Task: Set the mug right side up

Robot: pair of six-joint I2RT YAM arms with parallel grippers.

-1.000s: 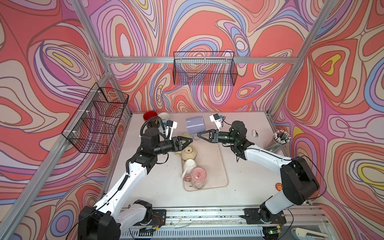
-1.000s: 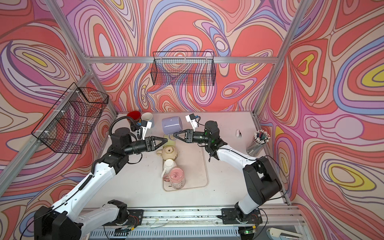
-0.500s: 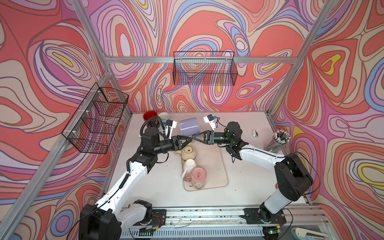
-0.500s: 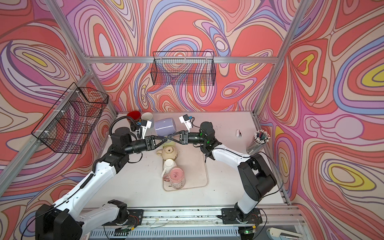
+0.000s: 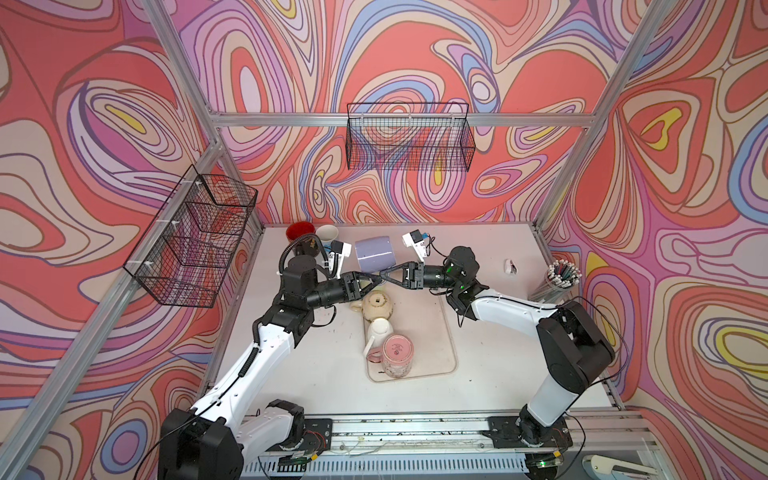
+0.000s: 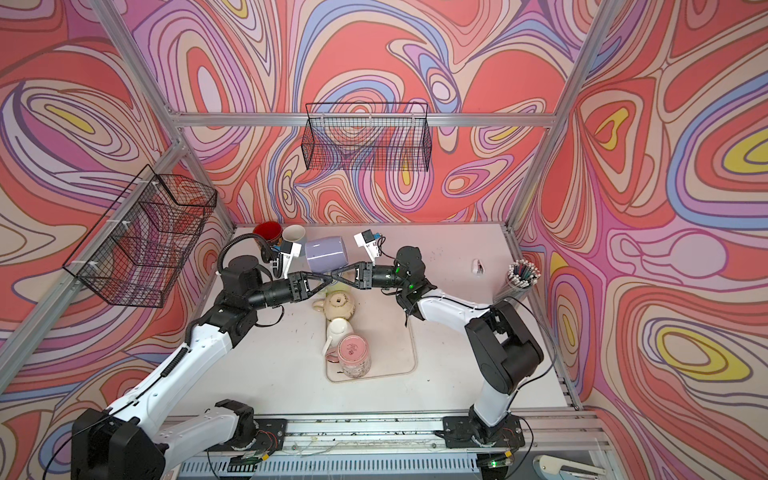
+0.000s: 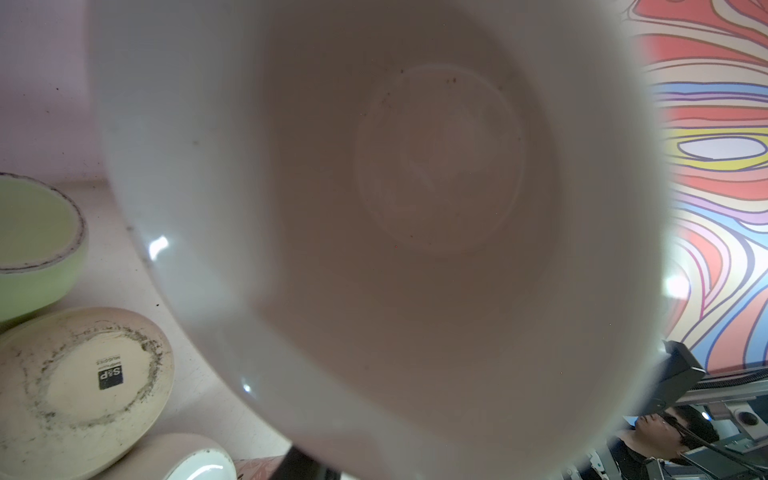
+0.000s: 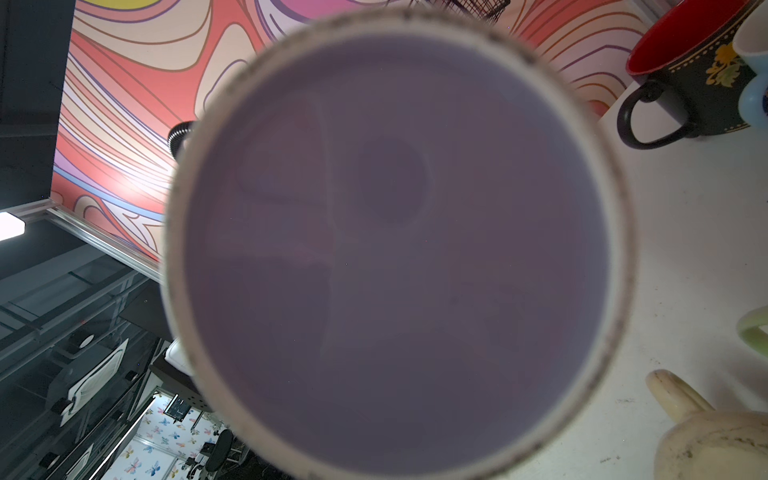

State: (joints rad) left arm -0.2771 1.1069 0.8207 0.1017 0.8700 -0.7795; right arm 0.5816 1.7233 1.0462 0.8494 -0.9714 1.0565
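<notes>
Mug [image 5: 374,257] up off the table [image 5: 498,332], the lavender one, tipped on its side over the back half, near the middle! In both top views it hangs right where the two arms meet [image 6: 326,257]. Its mouth faces the left arm, whose wrist camera stares straight into the pale inside [image 7: 415,208]. Its flat base [image 8: 395,249] fills the right wrist camera.

The right gripper [image 5: 385,277] is clamped on the mug's lower edge, jaws drawn close together; the exact spot it pinches is hidden. The left gripper [image 5: 375,281] has its tips at that same lower edge, crossing the right one's. I cannot tell whether its jaws are closed on anything.

Directly below sits a cream mug [image 5: 376,305], upside down, maker's sticker showing [image 7: 110,376]. Next come a white mug [image 5: 379,330] and a pink mug [image 5: 397,353], base up, all on a beige mat [image 5: 432,332]. A red-lined black mug [image 5: 300,235] stands in the back corner, and a pen cup [image 5: 561,276] at the far right edge.
</notes>
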